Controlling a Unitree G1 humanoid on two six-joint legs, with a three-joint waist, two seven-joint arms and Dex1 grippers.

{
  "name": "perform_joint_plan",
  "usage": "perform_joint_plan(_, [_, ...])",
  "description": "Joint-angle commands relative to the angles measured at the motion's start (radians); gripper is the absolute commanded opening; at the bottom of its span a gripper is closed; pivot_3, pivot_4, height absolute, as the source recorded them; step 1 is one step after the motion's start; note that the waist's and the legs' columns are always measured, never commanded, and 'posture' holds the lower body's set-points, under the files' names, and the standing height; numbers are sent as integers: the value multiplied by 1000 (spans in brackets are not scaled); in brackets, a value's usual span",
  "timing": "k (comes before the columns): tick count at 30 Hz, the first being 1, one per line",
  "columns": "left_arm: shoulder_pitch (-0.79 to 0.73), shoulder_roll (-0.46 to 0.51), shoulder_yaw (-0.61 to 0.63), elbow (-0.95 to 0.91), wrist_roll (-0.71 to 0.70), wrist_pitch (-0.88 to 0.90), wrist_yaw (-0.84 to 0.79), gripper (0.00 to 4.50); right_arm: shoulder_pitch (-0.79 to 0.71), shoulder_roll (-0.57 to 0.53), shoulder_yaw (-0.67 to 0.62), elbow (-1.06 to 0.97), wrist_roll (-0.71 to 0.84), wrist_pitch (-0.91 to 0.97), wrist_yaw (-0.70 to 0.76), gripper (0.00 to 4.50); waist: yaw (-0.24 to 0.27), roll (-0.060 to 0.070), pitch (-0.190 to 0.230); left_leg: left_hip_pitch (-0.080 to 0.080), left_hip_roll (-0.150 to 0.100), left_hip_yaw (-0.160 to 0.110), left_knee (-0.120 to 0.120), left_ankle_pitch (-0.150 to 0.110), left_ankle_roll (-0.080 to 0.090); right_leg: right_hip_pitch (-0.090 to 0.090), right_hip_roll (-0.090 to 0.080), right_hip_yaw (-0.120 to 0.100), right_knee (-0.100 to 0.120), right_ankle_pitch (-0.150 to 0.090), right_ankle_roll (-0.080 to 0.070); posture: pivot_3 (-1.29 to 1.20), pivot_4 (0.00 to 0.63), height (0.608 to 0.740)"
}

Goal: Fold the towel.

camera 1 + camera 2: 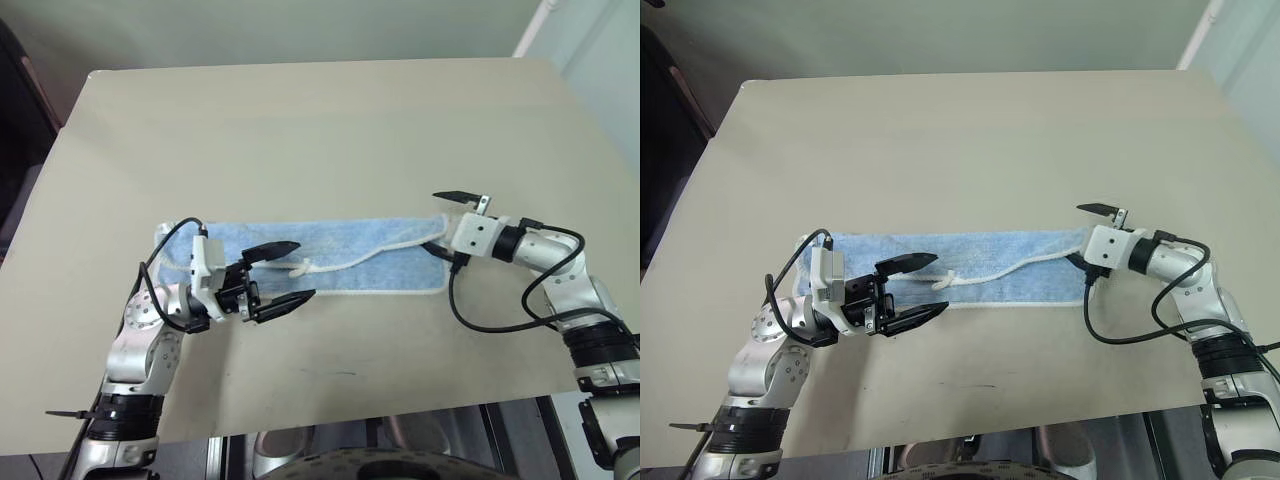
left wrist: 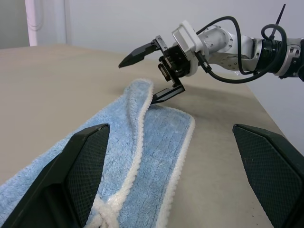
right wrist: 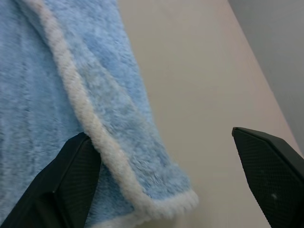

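The left hand sits low over the left part of the towel. Its two black fingers are spread wide apart, and nothing is between them. They point to the right, along the towel.

The towel is light blue and fluffy, with a white edge all round. It lies as a long strip across the tan table, near the front. A white cord loop lies on top of it, just past the left hand's fingertips, and the white edge of the towel's folded-over top layer runs from it toward the right end.

The right hand is at the right end of the towel. Its fingers are apart too. The lower finger is slid under the towel's corner, which is lifted a little off the table. The upper finger is up in the air above it.
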Motion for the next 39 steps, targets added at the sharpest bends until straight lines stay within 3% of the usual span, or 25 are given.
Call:
perform_joint_plan(1, [-2,6,16,-40,-11,-12,-1,4500,21,-5,-10,-88,91,32,65,3229,0,0,0,0,0,0,0,0,0,0,0,0,0,0,0,0,150,740])
perform_joint_plan(10, [5,4,17,-47,-13,-12,5,4500,16,-25,-20,-85,112,25,122,25,0,0,0,0,0,0,0,0,0,0,0,0,0,0,0,0,150,740])
perform_joint_plan(18, [-1,5,15,-44,-7,-14,9,4500,-19,-47,-32,-31,117,-14,130,25,0,0,0,0,0,0,0,0,0,0,0,0,0,0,0,0,150,740])
perform_joint_plan(31, [-54,12,46,9,-12,-21,-4,4500,-82,-94,-84,-150,216,122,184,25,0,0,0,0,0,0,0,0,0,0,0,0,0,0,0,0,150,740])
perform_joint_plan(39, [-138,38,70,135,58,-138,-32,4500,-144,-111,-110,-169,227,170,184,25,0,0,0,0,0,0,0,0,0,0,0,0,0,0,0,0,150,740])
